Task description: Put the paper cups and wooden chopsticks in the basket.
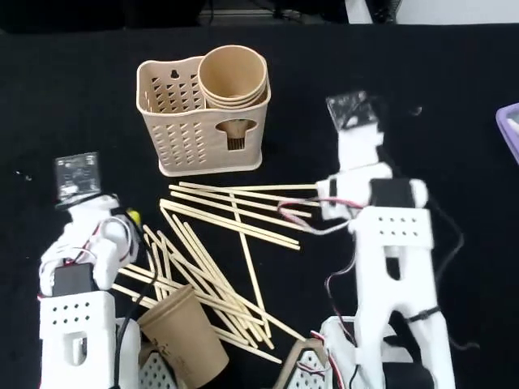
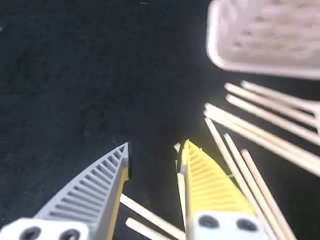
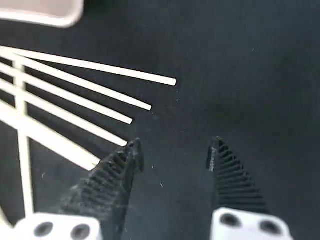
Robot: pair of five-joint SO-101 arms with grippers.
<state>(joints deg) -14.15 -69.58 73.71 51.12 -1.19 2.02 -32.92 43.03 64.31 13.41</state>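
Starting with the black table [image 1: 81, 121]: plenty of dark cloth for a dropped piece to skid across. At twelve o'clock, the basket [image 1: 190, 138], upright, with a stack of cups [image 1: 233, 74] filling its one-o'clock half. Risks a jam there: little room beside the stack, so could catch a long stick on the rim or tip the light basket over with a sideways push. At seven o'clock, a loose cup [image 1: 182, 336] on its side, touching stick ends, close to the left arm's base. May roll off under a glancing touch, may crush its thin wall under a hard pinch, may drag sticks along on the lift. At nine o'clock, the left gripper [image 2: 155, 150], partly open and holding nothing, with a stick end just beside its yellow finger. At three o'clock, the right gripper [image 3: 175, 147], likewise partly open and empty, just off the tips of the fanned sticks. Could bring the two arms together over the centre, since both face the same pile. From the centre down to six o'clock, the chopsticks [image 1: 215, 259], crossed and overlapping. Likely pinches several at once, or lets a thin one pivot and slip from the tips, scattering the rest.
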